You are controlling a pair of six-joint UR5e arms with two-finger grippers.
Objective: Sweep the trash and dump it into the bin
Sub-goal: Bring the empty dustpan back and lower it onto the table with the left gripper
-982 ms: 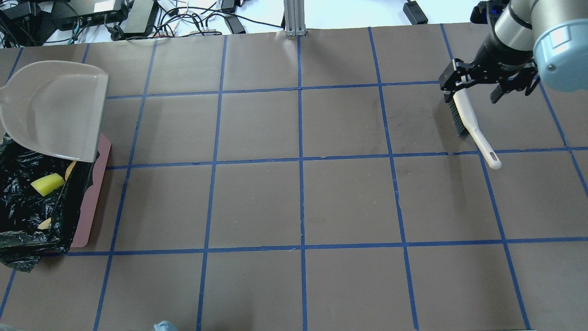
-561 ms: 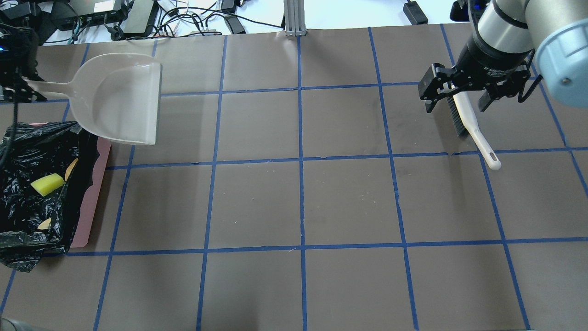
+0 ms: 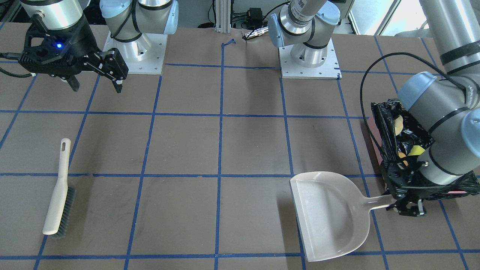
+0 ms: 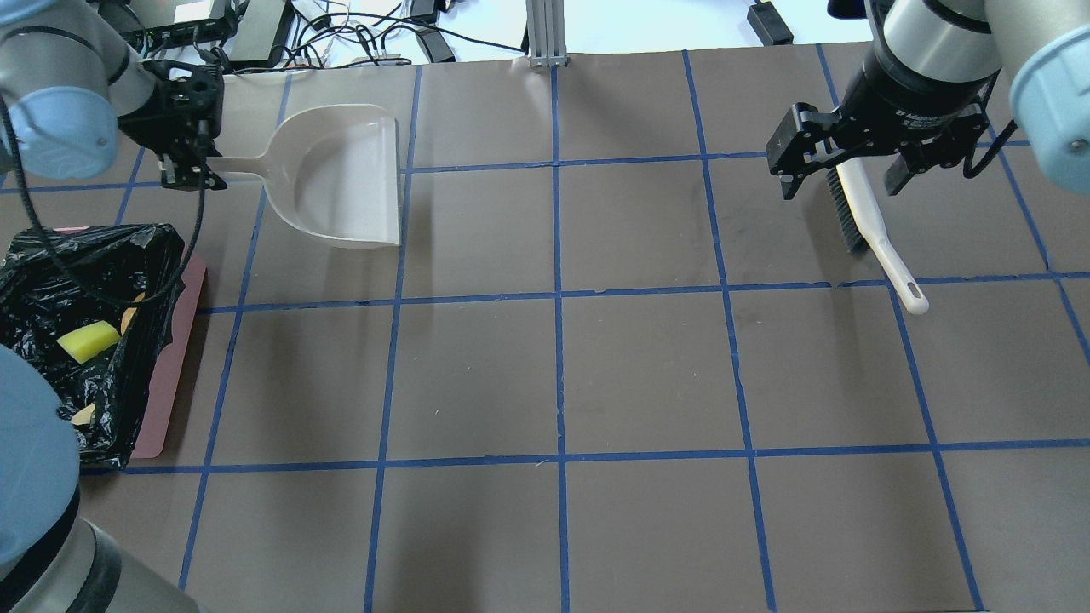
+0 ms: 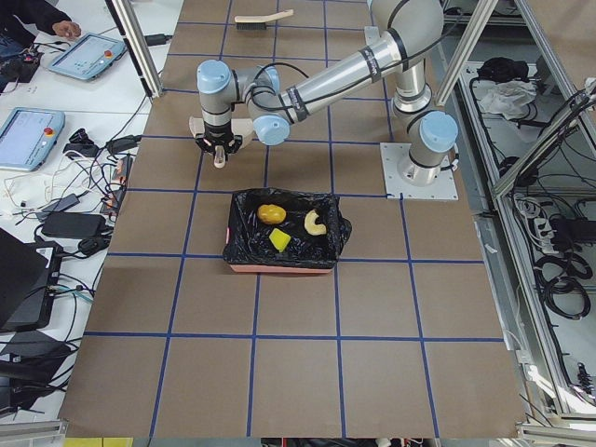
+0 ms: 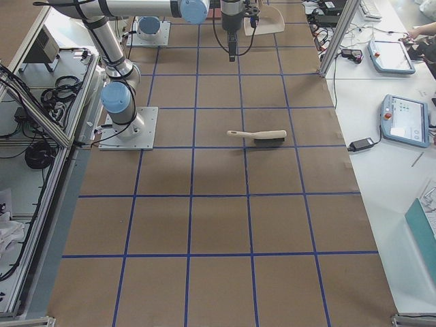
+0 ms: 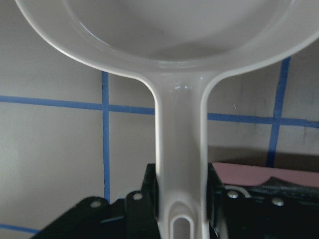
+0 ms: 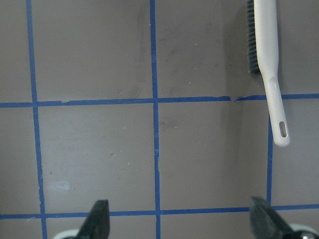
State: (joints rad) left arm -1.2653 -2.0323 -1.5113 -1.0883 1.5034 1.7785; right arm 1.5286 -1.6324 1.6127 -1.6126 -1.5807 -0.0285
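The brown bench has blue tape lines in squares. On its left sits the pink box bin with a shiny black bag inside. The yellow-green wedge, yellow-brown potato lump and curled tan pastry piece lie in it. Just behind the bin, the left gripper pinches the handle of the flat beige dustpan in its fingers. Far right of the bin lies a white brush with dark bristles. The right gripper hangs near it, fingers wide, holding nothing. Past the bench lie black cables.
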